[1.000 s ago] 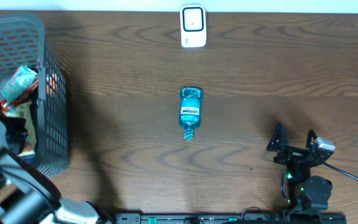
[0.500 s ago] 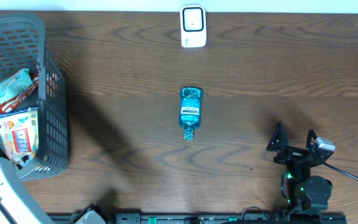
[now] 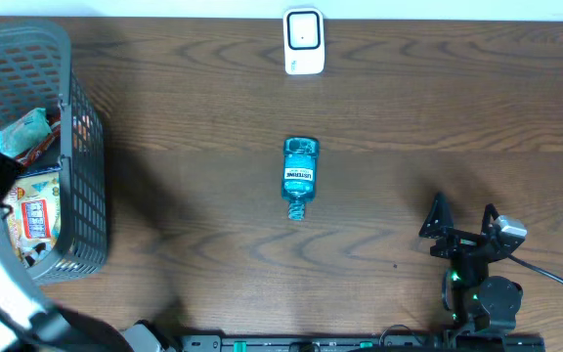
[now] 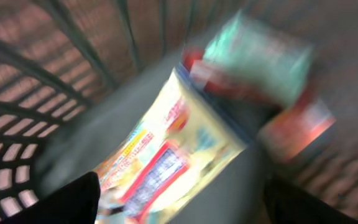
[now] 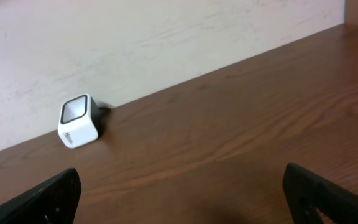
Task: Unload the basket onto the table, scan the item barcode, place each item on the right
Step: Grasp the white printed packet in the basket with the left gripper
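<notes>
The left gripper and right gripper both stand released; closing in the crowded basket, the left could pinch two snack packets together.

One wooden table bears one dark mesh basket, one blue mouthwash bottle and one white scanner. Inside the basket three packets can be counted, though the blur makes the full number hard to tell: one yellow packet, one teal packet and one red-orange packet. There are two grippers, one left gripper and one right gripper, each with two fingers, which makes four fingers in all
</notes>
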You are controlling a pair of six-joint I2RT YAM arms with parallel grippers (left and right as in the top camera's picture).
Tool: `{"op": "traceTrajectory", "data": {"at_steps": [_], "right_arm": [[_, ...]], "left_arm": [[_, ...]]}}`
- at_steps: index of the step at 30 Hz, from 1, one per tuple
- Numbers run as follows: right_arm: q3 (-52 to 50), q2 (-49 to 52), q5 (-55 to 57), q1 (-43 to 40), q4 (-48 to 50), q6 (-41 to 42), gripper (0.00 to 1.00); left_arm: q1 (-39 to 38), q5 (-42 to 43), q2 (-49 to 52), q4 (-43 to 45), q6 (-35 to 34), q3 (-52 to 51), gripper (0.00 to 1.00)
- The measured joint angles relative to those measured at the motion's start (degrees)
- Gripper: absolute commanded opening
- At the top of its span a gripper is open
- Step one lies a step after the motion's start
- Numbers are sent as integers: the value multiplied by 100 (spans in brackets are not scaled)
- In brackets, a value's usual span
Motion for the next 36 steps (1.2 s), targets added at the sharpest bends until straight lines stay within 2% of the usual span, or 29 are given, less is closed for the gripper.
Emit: {"op": "traceTrajectory", "data": {"at_steps": [4, 7, 14, 21, 30, 31, 32, 33, 36], "right_arm": [[0, 0, 2, 0, 2, -2, 99], [0, 0, 2, 0, 0, -2, 99], [0, 0, 2, 0, 0, -2, 99], [0, 0, 2, 0, 0, -2, 99], [0, 0, 2, 0, 0, -2, 99], [0, 0, 2, 0, 0, -2, 99], [0, 0, 2, 0, 0, -2, 99], [0, 0, 2, 0, 2, -2, 99], [0, 0, 2, 0, 2, -2, 99]], "left_arm": [[0, 0, 769, -157, 964, -20, 84], [2, -2, 1088, -264, 1241, -24, 84], [52, -310, 1346, -326, 1469, -24, 84], [415, -411, 1416, -208, 1622, -26, 85], [553, 638, 2149, -212, 2004, -122, 85], [544, 769, 2216, -238, 2031, -122, 78], [542, 868, 2260, -262, 2048, -122, 57], [542, 935, 2280, -280, 2074, -122, 42], [542, 1150, 2302, -317, 2109, -118, 14]]}}
